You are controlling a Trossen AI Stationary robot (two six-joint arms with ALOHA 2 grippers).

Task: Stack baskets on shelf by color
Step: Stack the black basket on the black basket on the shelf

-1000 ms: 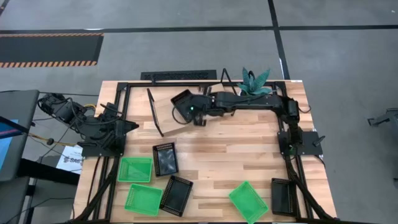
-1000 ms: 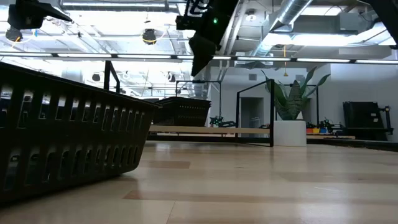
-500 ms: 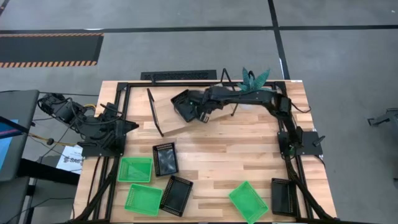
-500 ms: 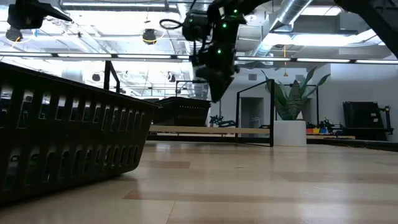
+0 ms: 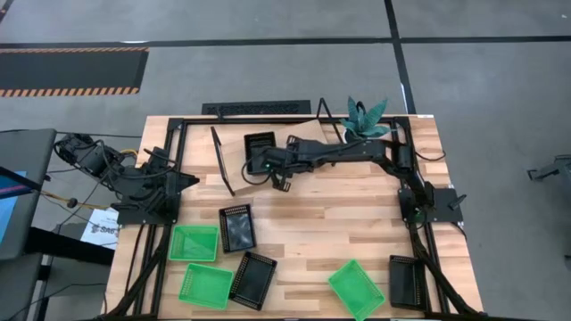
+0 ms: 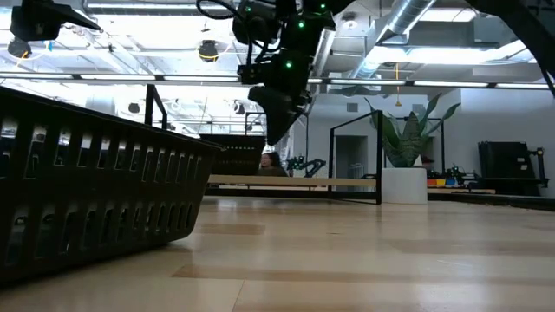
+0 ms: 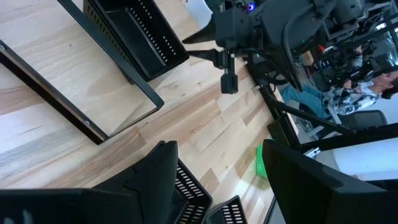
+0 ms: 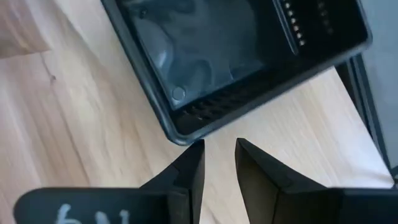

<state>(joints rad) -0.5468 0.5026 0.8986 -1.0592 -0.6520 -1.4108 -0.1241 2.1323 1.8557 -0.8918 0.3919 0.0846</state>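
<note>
Half a second back the black basket hung tilted in the right tool over the shelf; now that black basket sits flat at the 12 o'clock part of the shelf, and the right tool has drawn back toward 6 o'clock of it, empty. In the right wrist view its fingers stand a narrow gap apart with bare board between them, just short of the basket's near wall, so the basket looks released rather than held. Its spot at the far edge of the board, against the black frame, seems chosen to start the black pile there and leave the rest of the board free for the green one. Reaching in from 3 o'clock, the right arm lies stretched long and low across the back of the surface, wrist angled down over the board; in the low view it hangs from above with its green lights showing. At 9 o'clock the left arm sits folded, and the left tool has its fingers spread wide, holding nothing. Waiting toward 6 o'clock are three green baskets and three more black baskets, none of them yet on the shelf. A potted plant stands at 1 o'clock.
</note>
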